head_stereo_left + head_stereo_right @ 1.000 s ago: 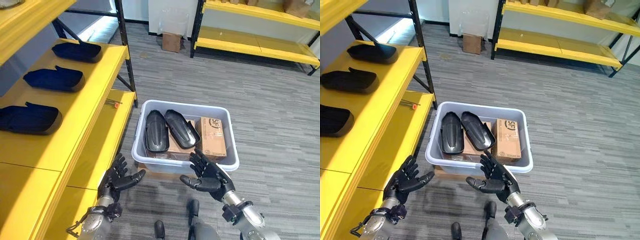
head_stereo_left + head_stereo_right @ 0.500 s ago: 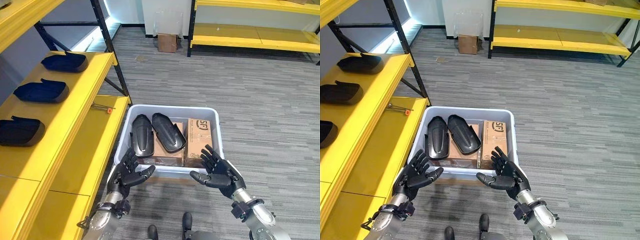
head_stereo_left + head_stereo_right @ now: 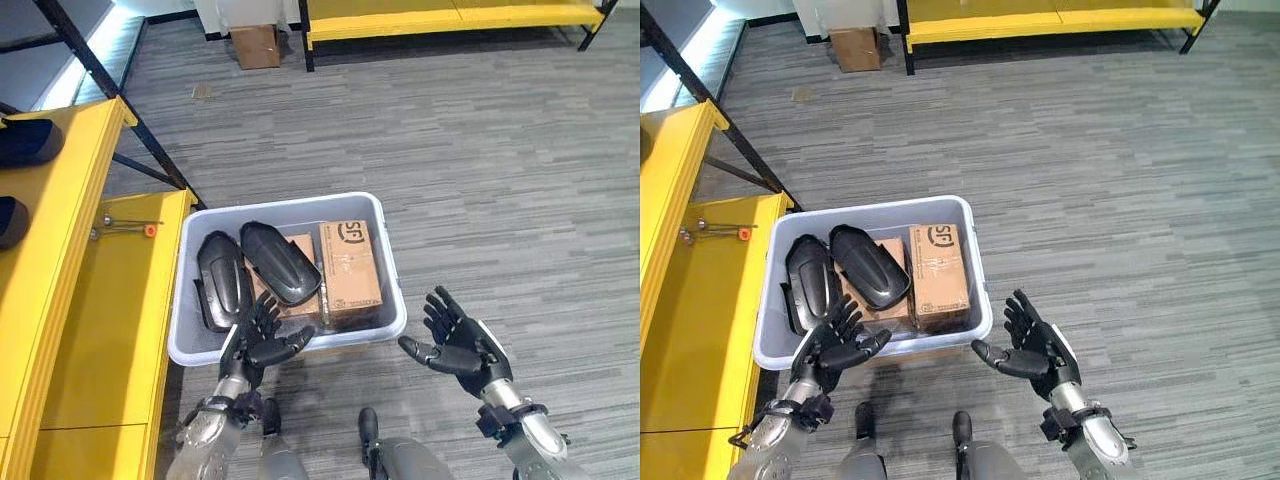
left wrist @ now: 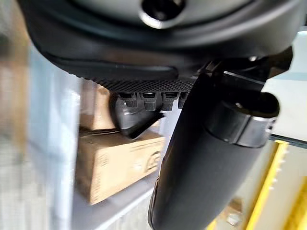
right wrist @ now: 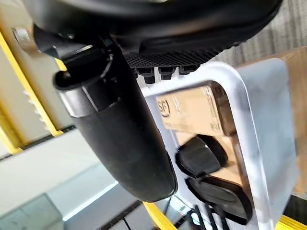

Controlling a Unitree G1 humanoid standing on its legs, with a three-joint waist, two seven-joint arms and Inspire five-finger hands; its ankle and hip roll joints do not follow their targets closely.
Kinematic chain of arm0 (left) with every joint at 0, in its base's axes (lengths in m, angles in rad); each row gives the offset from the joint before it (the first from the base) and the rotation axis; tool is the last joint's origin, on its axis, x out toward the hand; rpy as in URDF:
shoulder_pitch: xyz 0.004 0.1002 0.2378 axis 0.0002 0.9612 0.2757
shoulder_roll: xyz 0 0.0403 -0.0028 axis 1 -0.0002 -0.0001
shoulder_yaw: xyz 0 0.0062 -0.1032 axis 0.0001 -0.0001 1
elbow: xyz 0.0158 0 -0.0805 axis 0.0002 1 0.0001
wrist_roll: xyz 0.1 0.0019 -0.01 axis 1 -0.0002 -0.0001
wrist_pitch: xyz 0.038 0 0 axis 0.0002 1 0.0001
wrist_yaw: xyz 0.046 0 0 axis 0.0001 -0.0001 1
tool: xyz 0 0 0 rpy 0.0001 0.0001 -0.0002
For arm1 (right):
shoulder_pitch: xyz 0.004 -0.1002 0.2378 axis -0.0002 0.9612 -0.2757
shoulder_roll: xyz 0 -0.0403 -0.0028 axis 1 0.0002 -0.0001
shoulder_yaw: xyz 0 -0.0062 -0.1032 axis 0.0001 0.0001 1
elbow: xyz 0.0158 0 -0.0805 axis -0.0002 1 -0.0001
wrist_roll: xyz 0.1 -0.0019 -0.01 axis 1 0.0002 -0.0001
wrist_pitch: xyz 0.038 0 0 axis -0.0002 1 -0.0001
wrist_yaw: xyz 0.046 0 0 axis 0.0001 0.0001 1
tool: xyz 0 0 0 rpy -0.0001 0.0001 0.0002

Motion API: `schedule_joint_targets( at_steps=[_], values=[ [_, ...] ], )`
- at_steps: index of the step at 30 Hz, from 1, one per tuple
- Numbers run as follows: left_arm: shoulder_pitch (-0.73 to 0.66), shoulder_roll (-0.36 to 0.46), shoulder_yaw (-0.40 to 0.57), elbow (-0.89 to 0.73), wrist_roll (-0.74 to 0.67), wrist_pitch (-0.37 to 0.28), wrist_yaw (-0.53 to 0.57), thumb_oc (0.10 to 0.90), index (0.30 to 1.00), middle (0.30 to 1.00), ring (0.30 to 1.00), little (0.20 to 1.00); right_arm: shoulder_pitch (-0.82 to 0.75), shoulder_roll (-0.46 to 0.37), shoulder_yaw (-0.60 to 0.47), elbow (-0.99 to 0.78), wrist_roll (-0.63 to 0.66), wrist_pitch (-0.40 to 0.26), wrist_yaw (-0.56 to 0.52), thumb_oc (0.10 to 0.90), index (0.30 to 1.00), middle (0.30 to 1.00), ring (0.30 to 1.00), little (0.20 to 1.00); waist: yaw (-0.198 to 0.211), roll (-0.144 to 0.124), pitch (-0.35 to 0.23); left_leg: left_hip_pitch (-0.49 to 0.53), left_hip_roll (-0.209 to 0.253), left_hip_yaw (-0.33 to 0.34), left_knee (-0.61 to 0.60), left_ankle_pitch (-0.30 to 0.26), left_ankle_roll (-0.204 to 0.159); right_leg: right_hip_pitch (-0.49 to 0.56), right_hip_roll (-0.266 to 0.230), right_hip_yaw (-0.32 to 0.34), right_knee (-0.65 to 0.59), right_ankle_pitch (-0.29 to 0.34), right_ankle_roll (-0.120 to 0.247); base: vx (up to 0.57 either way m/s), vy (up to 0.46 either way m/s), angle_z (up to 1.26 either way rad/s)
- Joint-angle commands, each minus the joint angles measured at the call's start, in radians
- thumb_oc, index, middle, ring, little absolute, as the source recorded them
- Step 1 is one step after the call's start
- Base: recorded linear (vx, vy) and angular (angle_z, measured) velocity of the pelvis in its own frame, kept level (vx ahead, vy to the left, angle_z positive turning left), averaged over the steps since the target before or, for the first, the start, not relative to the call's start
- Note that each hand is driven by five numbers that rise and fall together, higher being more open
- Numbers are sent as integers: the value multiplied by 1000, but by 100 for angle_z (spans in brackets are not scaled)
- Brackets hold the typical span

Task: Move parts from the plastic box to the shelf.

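The grey plastic box [image 3: 290,205] stands on a cardboard box and holds two black moulded parts [image 3: 222,282] [image 3: 280,262] on cardboard, beside a brown carton [image 3: 350,262]. My left hand [image 3: 262,340] hovers open over the box's front rim, fingers spread, just short of the parts. My right hand [image 3: 460,345] is open, palm turned inward, above the floor just right of the box's front right corner. The yellow shelf [image 3: 100,330] runs along the left, with dark parts [image 3: 28,140] lying on its upper board. In the right wrist view the box rim [image 5: 259,143] and the parts [image 5: 201,155] lie beyond the thumb.
A small tool with an orange tip [image 3: 125,230] lies on the lower shelf board. Another yellow shelf [image 3: 450,15] and a cardboard box [image 3: 257,45] stand at the far side of the room. Open carpet stretches to the right of the box.
The camera has swung, so the left shelf has slid largely out of view. Relative to the box, both hands have shifted right: the right hand has left the front rim.
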Motion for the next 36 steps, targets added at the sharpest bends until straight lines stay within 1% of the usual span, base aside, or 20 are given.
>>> schedule_joint_targets(
  at_steps=[1,5,6,7,8,15,16,18,20,21,23,24,26,29,30,31,32,33,34,36],
  values=[
    [33,72,51,-132,-12,-106,-24,900,1000,1000,1000,1000,-34,-14,5,-129,-34,-64,67,900,1000,1000,1000,1000,23,-28,-99,-33,-46,35,120,-31,42,81,-251,55,-37,-54,168,54,180,-13],
    [33,92,52,-142,-22,-108,-20,900,1000,1000,1000,1000,-35,-14,1,-133,-45,-61,71,900,1000,1000,1000,1000,24,-53,-105,-71,-77,47,171,-70,54,75,-297,51,-65,-22,195,27,141,-10],
    [33,92,52,-142,-22,-108,-20,900,1000,1000,1000,1000,-35,-14,1,-133,-45,-61,71,900,1000,1000,1000,1000,23,-53,-106,-74,-78,47,173,-71,55,74,-298,50,-66,-21,196,24,120,18],
    [35,96,56,-139,-22,-109,-18,900,1000,1000,1000,1000,-38,-21,-1,-139,-64,-65,69,900,1000,1000,1000,1000,26,-65,-105,-83,-84,48,182,-82,61,72,-306,47,-75,-14,201,10,52,9],
    [35,96,56,-139,-22,-109,-19,900,1000,1000,1000,1000,-38,-21,-1,-139,-64,-64,69,900,1000,1000,1000,1000,26,-65,-106,-84,-85,48,183,-83,62,72,-307,47,-75,-13,201,13,68,6],
    [37,112,76,-151,-28,-109,-17,900,1000,1000,1000,1000,-65,-62,-32,-169,-162,-90,50,900,1000,1000,1000,1000,36,-105,-106,-123,-95,42,198,-92,71,64,-315,31,-89,3,211,10,28,3],
    [36,119,82,-156,-26,-108,-15,900,1000,1000,1000,1000,-83,-87,-49,-184,-211,-107,36,900,1000,1000,1000,1000,39,-118,-105,-131,-96,38,200,-94,72,63,-315,25,-92,6,214,16,4,3],
    [36,122,86,-154,-24,-106,-17,900,1000,1000,1000,1000,-92,-94,-60,-184,-227,-113,30,900,1000,1000,1000,1000,42,-125,-106,-134,-95,34,200,-94,74,61,-313,22,-92,6,214,5,-10,7],
    [41,133,102,-160,-25,-104,-16,900,1000,1000,1000,1000,-125,-139,-79,-195,-292,-123,24,900,1000,1000,1000,1000,52,-147,-101,-144,-92,26,201,-92,74,60,-309,17,-94,8,214,-3,-13,6],
    [41,133,103,-161,-25,-104,-16,900,1000,1000,1000,1000,-125,-139,-79,-196,-293,-123,24,900,1000,1000,1000,1000,52,-146,-101,-145,-92,25,201,-92,74,61,-309,16,-94,8,214,6,-30,5],
    [46,142,115,-170,-31,-101,-24,900,1000,1000,1000,1000,-139,-171,-102,-203,-334,-130,8,900,1000,1000,1000,1000,59,-158,-100,-149,-91,21,200,-92,74,61,-306,10,-98,8,214,4,-41,15],
    [43,160,120,-186,-35,-100,-31,900,1000,1000,1000,1000,-197,-247,-116,-194,-436,-143,-13,900,1000,1000,1000,1000,73,-176,-93,-163,-90,11,202,-89,73,59,-301,5,-101,10,213,-19,-47,14],
    [41,165,122,-191,-36,-99,-33,900,1000,1000,1000,1000,-219,-271,-119,-195,-473,-149,-23,900,1000,1000,1000,1000,78,-180,-88,-169,-89,7,205,-88,73,56,-300,2,-100,9,213,-21,-38,9],
    [25,182,113,-206,-42,-97,-38,900,1000,1000,1000,1000,-316,-364,-96,-182,-612,-152,-56,900,1000,1000,1000,1000,95,-191,-70,-190,-90,-2,213,-85,71,49,-294,-6,-99,8,211,-34,-41,12],
    [23,185,108,-207,-43,-98,-38,900,1000,1000,1000,1000,-344,-376,-87,-179,-630,-150,-71,900,1000,1000,1000,1000,100,-193,-63,-195,-90,-5,216,-85,71,46,-293,-8,-98,8,211,-51,-44,9],
    [13,193,94,-213,-43,-100,-33,900,1000,1000,1000,1000,-413,-417,-51,-177,-704,-147,-80,900,1000,1000,1000,1000,115,-195,-47,-204,-89,-10,221,-84,70,41,-291,-11,-97,9,209,-39,-31,5],
    [12,191,97,-213,-43,-100,-33,900,1000,1000,1000,1000,-422,-418,-45,-173,-705,-148,-82,900,1000,1000,1000,1000,112,-194,-45,-205,-89,-11,222,-85,70,41,-290,-11,-96,9,209,-67,-54,1],
    [-1,198,79,-218,-44,-102,-26,900,1000,1000,1000,1000,-506,-441,10,-153,-755,-137,-96,900,1000,1000,1000,1000,133,-196,-21,-219,-87,-18,228,-82,70,33,-288,-16,-95,10,206,-46,-34,1],
    [-2,196,84,-217,-44,-102,-26,900,1000,1000,1000,1000,-520,-440,21,-144,-756,-139,-99,900,1000,1000,1000,1000,128,-195,-19,-220,-86,-19,230,-83,70,33,-287,-16,-94,10,206,-55,-41,0],
    [-9,198,72,-228,-43,-104,-18,900,1000,1000,1000,1000,-600,-453,73,-123,-799,-129,-115,900,1000,1000,1000,1000,143,-194,0,-231,-89,-24,227,-77,70,27,-285,-22,-95,11,204,-29,-31,7]
  ],
)
